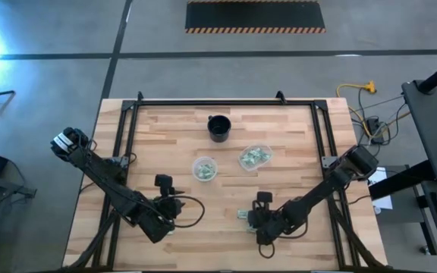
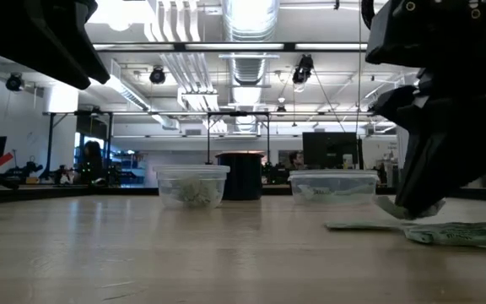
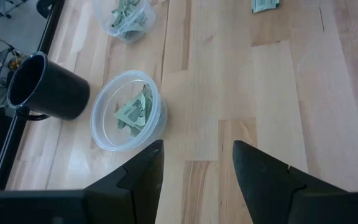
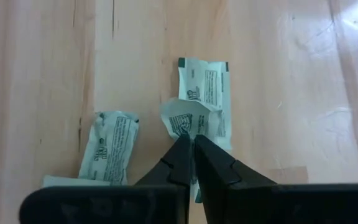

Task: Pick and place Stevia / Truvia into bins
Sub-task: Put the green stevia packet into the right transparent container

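A few crinkled paper packets (image 4: pixel 112 148), right end effector (image 4: pixel 193 144) pinching one, left end effector (image 3: pixel 194 163) released

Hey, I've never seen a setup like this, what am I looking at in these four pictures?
Two dark robot arms work at a wooden table. One picture looks down from above, one looks level across the tabletop, and two come from cameras on the arms' wrists. On the table stand a black cup and two clear cups already holding green and white sweetener packets. The right hand is shut, pinching one crumpled packet from a few lying loose at the near edge. The left hand is open, holds nothing and waits above the table.
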You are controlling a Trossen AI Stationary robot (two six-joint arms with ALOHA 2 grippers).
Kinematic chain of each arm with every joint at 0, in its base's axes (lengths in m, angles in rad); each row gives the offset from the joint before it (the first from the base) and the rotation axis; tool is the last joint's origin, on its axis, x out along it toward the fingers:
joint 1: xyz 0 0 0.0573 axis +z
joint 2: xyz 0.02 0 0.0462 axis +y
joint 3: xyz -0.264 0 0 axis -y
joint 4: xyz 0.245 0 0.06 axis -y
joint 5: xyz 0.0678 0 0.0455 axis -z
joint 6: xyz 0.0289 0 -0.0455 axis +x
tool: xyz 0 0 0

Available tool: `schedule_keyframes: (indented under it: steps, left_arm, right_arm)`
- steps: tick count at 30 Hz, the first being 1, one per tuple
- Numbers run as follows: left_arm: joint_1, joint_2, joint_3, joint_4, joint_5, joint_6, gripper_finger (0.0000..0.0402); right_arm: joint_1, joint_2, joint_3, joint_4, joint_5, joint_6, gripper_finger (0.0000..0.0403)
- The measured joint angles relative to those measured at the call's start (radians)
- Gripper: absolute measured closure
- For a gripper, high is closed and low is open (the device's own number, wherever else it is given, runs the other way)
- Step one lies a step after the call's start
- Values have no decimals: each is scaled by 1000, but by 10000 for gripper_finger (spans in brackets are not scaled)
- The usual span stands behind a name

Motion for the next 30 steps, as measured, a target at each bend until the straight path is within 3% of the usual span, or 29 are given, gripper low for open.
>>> schedule_keyframes:
  steps: [10, 19, 26, 30]
  left_arm:
    - [0, 0, 0, 1, 0, 0, 226]
    - [0, 0, 1, 16, 0, 2, 226]
    - [0, 0, 1, 30, 0, 3, 226]
    - [0, 0, 1, 31, 0, 3, 226]
  right_arm:
    - [7, -86, 0, -39, 77, -42, 394]
    - [-71, -181, -20, -181, 393, -81, 394]
    - [-278, -202, -48, -180, 406, -164, 394]
    - [-374, -205, -52, -180, 312, -229, 394]
